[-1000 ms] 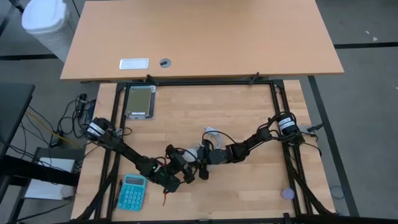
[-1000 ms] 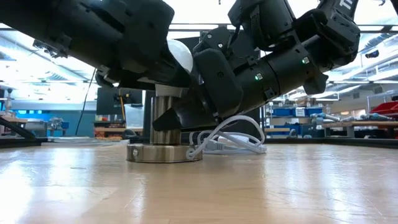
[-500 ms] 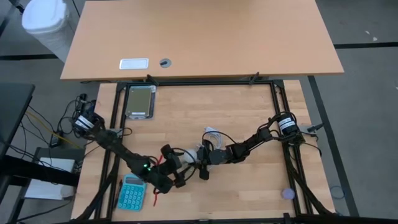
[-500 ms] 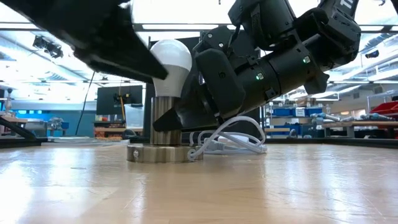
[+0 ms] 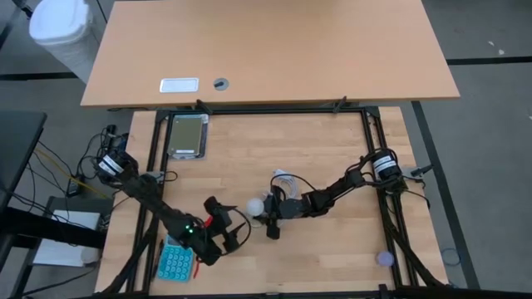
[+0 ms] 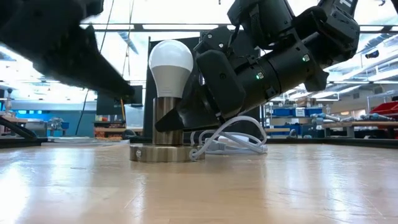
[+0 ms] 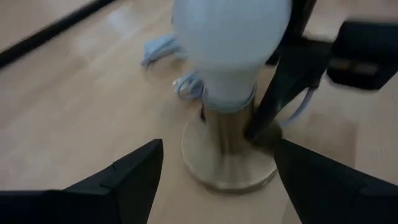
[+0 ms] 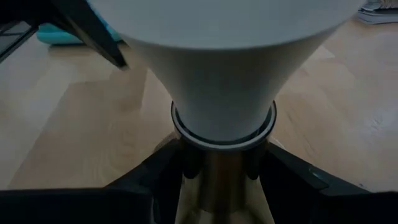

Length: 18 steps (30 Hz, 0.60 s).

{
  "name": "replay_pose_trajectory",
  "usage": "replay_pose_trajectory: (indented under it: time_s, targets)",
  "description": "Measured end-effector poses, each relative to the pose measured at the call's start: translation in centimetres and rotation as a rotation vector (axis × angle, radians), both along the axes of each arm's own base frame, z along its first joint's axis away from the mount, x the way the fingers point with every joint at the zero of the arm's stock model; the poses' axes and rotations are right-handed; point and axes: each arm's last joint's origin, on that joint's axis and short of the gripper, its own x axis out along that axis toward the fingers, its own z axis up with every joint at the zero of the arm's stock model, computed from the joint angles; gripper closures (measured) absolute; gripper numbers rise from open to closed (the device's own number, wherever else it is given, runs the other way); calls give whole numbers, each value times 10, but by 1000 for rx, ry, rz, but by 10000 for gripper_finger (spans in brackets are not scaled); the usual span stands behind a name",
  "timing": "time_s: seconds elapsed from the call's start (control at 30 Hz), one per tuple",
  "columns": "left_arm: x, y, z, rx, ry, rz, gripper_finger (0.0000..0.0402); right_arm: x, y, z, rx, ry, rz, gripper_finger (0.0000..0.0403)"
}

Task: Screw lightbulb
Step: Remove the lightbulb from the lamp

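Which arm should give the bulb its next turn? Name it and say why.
Left. The left gripper is open and faces the lightbulb with nothing between them. The right gripper is clamped on the metal socket stem, steadying it, so it is best left there.

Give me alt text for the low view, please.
A white lightbulb stands upright in a metal socket on the wooden table. The right gripper clamps the socket's stem; the left gripper is open, off to one side.

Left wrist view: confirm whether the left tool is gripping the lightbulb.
No. The left tool stands open and apart from the lightbulb, which sits upright in the socket.
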Motion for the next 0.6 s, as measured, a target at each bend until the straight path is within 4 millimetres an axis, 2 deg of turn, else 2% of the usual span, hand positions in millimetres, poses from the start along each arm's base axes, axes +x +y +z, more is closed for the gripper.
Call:
replay_pose_trajectory:
  time_s: [0.13,0.27,0.4,0.6]
  targets:
    - [-4,12,-19,-46,-71,-2,90,-1,-8,5,3,37,-26,202]
    - [-4,27,-28,-49,-125,-12,90,-5,-19,3,-17,127,-67,181]
    - [1,40,-30,-58,-146,-11,90,-8,-28,3,-20,200,-104,166]
    - [12,49,-26,-51,-144,-55,90,-8,-29,6,-28,200,-104,159]
